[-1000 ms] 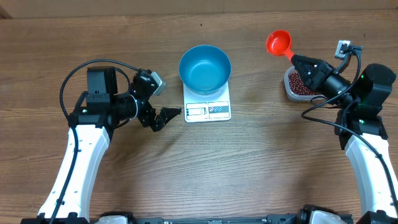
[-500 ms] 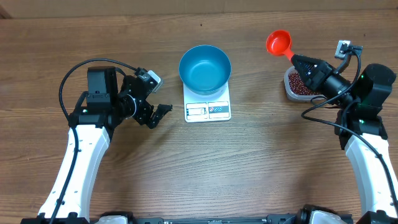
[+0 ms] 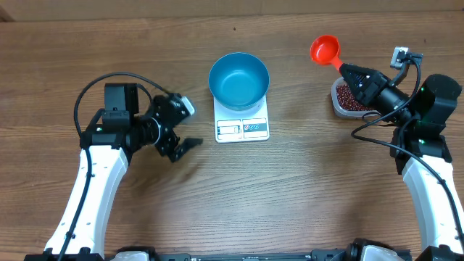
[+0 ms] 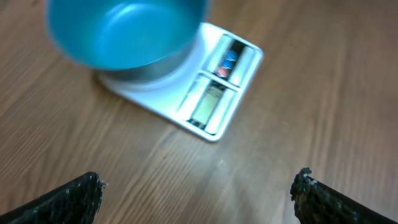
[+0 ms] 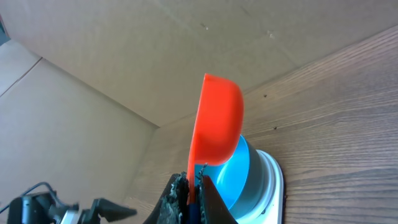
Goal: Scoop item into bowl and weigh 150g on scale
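Observation:
The blue bowl [image 3: 239, 80] stands empty on the white scale [image 3: 242, 128] at the table's middle. Dark red-brown beans [image 3: 348, 100] fill a clear tub at the right. My right gripper [image 3: 346, 71] is shut on the handle of a red scoop [image 3: 325, 50], held over the tub's far-left edge with its cup up in the air. In the right wrist view the scoop [image 5: 217, 121] rises from the shut gripper [image 5: 194, 183], with the bowl [image 5: 239, 171] behind it. My left gripper [image 3: 185, 125] stands open and empty left of the scale. In its view the bowl [image 4: 127, 31] and scale [image 4: 211, 102] lie ahead.
The clear plastic tub [image 3: 336, 107] sits under my right arm near the right edge. Bare wooden table [image 3: 290, 188] spreads in front of the scale and between the arms. Cables loop over both arms.
My left gripper has drawn back toward me and down a little, and turned a little, still open. The right arm and scoop have not moved.

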`<control>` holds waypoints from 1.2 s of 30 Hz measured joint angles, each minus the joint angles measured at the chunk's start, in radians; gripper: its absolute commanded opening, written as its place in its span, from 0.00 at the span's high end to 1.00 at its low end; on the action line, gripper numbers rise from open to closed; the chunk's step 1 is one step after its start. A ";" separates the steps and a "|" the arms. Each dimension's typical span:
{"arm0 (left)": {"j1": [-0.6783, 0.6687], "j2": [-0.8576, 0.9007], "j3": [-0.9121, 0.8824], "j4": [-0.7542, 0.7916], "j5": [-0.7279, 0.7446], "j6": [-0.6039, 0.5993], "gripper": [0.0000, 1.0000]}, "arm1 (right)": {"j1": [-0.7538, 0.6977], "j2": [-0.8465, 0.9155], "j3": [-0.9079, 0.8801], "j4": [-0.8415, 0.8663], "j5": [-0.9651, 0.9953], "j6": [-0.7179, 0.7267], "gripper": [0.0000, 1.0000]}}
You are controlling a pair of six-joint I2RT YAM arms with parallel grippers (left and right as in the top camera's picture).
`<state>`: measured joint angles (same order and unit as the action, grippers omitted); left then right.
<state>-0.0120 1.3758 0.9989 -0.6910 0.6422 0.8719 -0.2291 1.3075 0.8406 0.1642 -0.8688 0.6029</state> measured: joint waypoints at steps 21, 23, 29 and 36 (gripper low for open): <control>0.000 0.000 0.000 -0.023 0.013 0.156 0.00 | 0.000 0.000 0.000 0.000 0.000 0.000 0.96; 0.000 0.000 0.000 -0.023 0.000 0.156 0.00 | 0.000 0.000 0.000 0.000 0.000 0.000 0.96; 0.000 0.000 0.000 -0.019 -0.025 0.156 0.00 | 0.000 0.000 0.000 0.000 0.001 0.000 0.96; 0.000 0.000 0.000 -0.019 -0.121 0.156 0.00 | 0.000 0.000 0.000 -0.001 0.001 0.000 0.96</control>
<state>-0.0120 1.3758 0.9989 -0.7097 0.5217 1.0283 -0.2295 1.3071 0.8406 0.1635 -0.8680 0.6029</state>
